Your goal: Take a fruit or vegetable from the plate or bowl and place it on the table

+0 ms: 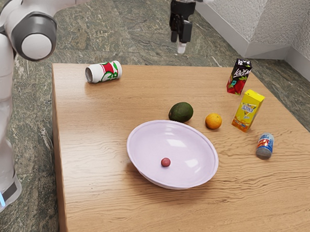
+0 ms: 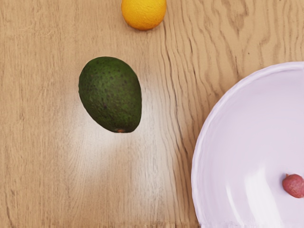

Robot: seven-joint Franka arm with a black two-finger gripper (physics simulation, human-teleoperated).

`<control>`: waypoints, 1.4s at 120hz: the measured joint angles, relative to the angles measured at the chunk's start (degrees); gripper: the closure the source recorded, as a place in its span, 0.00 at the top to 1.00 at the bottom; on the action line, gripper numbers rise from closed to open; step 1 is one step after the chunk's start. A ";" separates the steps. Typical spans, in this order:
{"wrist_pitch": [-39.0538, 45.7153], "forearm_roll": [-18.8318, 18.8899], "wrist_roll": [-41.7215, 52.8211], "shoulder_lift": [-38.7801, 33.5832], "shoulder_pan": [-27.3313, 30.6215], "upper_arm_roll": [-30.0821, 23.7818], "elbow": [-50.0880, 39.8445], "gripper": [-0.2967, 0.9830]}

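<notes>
Starting at the exterior view's left, my white arm (image 1: 34, 21) stands beside the wooden table (image 1: 94, 123). A white, red and green drink can (image 1: 104, 72) lies on its side near the table's far edge, its grey end toward the exterior view's left. Next comes the pale lilac bowl (image 1: 139, 165), wide and shallow, with highlights on its smooth inside. The small, reddish lychee-like fruit (image 1: 166, 162) rests in it, down on the inner floor and well apart from the rim; the wrist view shows its slightly rough skin and a tiny stem stub. Just beyond the bowl, outside it on the wood, lies a dark green avocado (image 1: 181, 112). The wrist view shows its speckled skin, and its brown stem end points away from the orange (image 1: 213, 121).

My black gripper (image 1: 181, 47) hangs raised, well above the tabletop; I cannot tell whether its fingers are apart or together. Further toward the exterior view's right, the orange sits near the avocado, the two not touching. Past it, a black carton with red fruit artwork (image 1: 239, 76) stands upright behind a yellow juice carton (image 1: 248, 110), also upright. Last is a blue, red and grey can (image 1: 265, 146), near the yellow carton and apart from it.
</notes>
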 joint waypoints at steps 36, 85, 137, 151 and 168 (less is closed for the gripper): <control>-0.56 -1.62 -2.51 4.41 -1.63 -0.10 -5.59 0.77; 5.33 5.21 -7.26 -13.10 -15.45 0.41 -30.42 0.77; 14.77 9.60 -17.05 -32.31 -10.87 -11.67 -52.63 0.77; 16.94 7.58 -18.70 -30.76 -14.30 -12.85 -53.04 0.77; 18.70 6.17 -20.32 -29.62 -18.78 -13.03 -52.86 0.77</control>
